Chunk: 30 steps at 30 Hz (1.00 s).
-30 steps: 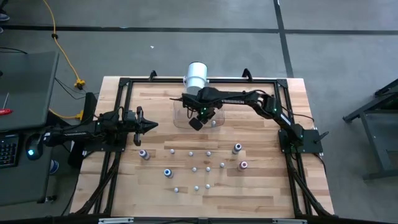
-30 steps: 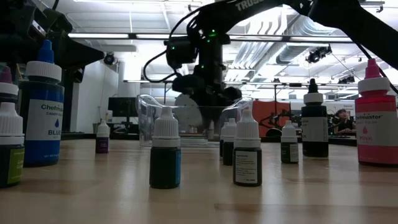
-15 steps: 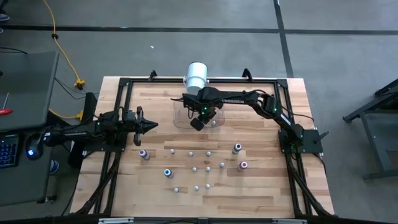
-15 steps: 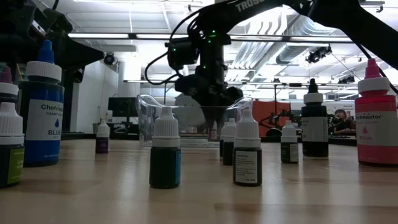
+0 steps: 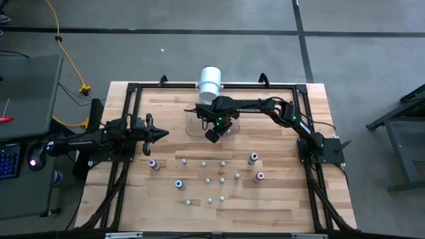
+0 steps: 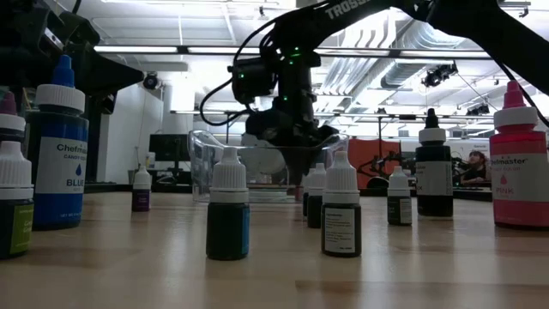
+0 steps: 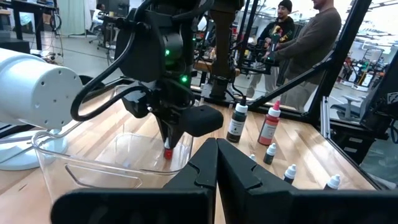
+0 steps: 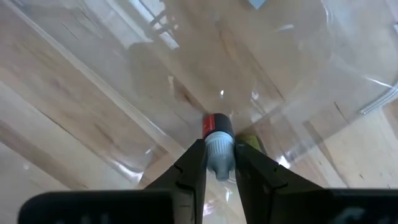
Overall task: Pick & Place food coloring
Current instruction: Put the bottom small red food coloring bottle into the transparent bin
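The right tool (image 5: 212, 135) has lowered its bottle (image 8: 217, 144) into the tub (image 6: 206, 163).

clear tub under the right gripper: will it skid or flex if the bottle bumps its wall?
Probably skids: the clear tub looks thin-walled and nearly empty on smooth wood. Its walls likely flex. The right gripper holds a small red-bottomed bottle inside it, so release gently.

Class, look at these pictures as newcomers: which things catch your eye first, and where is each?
The right gripper pinches a small red-bottomed bottle over the clear plastic tub at the table's far middle. Nearer, many tiny bottles stand scattered across the wooden table. The left gripper waits shut at the left.
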Each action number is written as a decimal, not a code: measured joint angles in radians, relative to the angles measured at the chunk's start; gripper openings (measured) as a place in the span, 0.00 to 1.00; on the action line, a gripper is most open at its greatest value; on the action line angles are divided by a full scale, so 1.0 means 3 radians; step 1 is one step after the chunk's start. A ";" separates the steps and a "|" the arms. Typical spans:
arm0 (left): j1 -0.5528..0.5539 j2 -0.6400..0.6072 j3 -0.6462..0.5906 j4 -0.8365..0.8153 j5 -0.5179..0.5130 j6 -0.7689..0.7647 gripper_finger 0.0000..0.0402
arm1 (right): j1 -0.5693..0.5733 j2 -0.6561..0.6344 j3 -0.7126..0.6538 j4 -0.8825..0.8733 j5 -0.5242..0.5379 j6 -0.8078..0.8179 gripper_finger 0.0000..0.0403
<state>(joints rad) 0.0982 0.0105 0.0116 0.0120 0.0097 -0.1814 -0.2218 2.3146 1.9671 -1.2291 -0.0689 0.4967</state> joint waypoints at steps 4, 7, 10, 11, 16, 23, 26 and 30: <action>-0.0001 0.0000 0.0000 0.0000 0.0001 -0.0001 0.00 | 0.0000 0.0000 0.0000 0.0000 0.0000 -0.0001 0.17; 0.0000 0.0000 0.0000 0.0000 0.0000 -0.0001 0.00 | 0.0003 0.0000 0.0000 0.0000 -0.0001 -0.0001 0.17; -0.0001 0.0000 0.0000 0.0000 0.0000 -0.0001 0.00 | 0.0004 0.0000 0.0000 0.0001 0.0011 -0.0008 0.17; 0.0000 0.0000 0.0000 -0.0001 0.0000 0.0000 0.00 | 0.0005 0.0000 0.0000 -0.0001 0.0019 -0.0008 0.18; 0.0000 0.0001 0.0000 0.0000 0.0001 0.0000 0.00 | 0.0005 0.0000 0.0006 -0.0007 0.0024 -0.0013 0.18; 0.0000 0.0000 0.0000 0.0000 0.0000 0.0000 0.00 | 0.0005 -0.0013 0.0004 0.0002 0.0019 -0.0030 0.18; 0.0000 0.0000 0.0000 -0.0001 0.0000 -0.0001 0.00 | 0.0005 -0.0039 -0.0001 0.0007 0.0035 -0.0036 0.18; -0.0001 0.0001 0.0000 0.0000 0.0001 -0.0001 0.00 | 0.0004 -0.0099 0.0000 -0.0010 0.0044 -0.0062 0.18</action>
<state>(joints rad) 0.0980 0.0107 0.0116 0.0120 0.0100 -0.1818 -0.2207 2.2848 1.9671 -1.2322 -0.0556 0.4780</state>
